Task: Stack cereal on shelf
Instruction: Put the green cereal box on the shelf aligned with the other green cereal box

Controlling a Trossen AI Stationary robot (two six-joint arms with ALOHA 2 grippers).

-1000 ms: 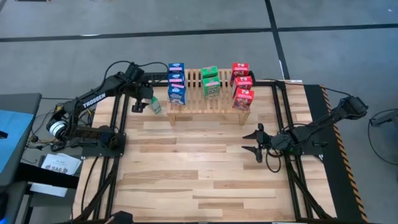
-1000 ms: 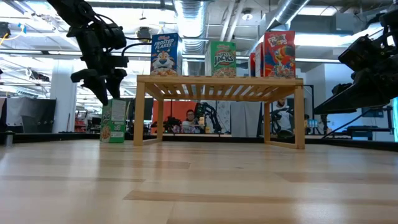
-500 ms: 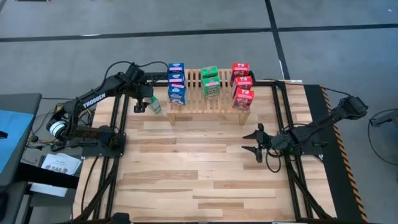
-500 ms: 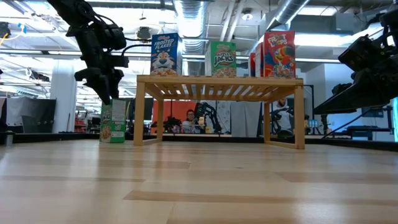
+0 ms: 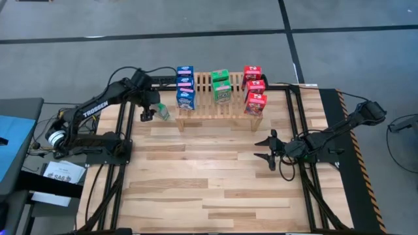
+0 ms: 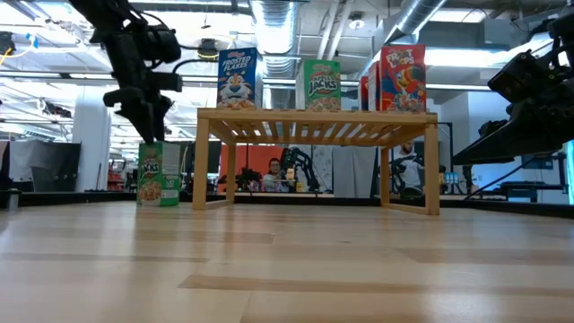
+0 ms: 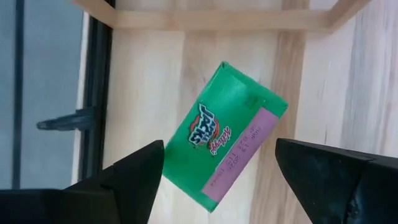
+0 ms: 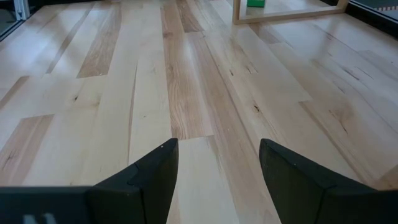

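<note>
One green box (image 7: 225, 134) stands on the table (image 5: 215, 176) off the shelf's (image 5: 221, 104) left end, near the table's far left corner. Above it hangs the left gripper (image 5: 147, 112), fingers apart and, it seems, clear of the box. Eight boxes already sit on the shelf. An off-centre descent could tip this box over. Waiting open near the table's right edge is the right gripper (image 5: 269, 149).

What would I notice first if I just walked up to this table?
Probably the light wooden slatted rack at the table's far edge, topped with colourful little cereal boxes: blue, green and red. Then the left gripper, open above one green box standing on the table beside the rack.
</note>
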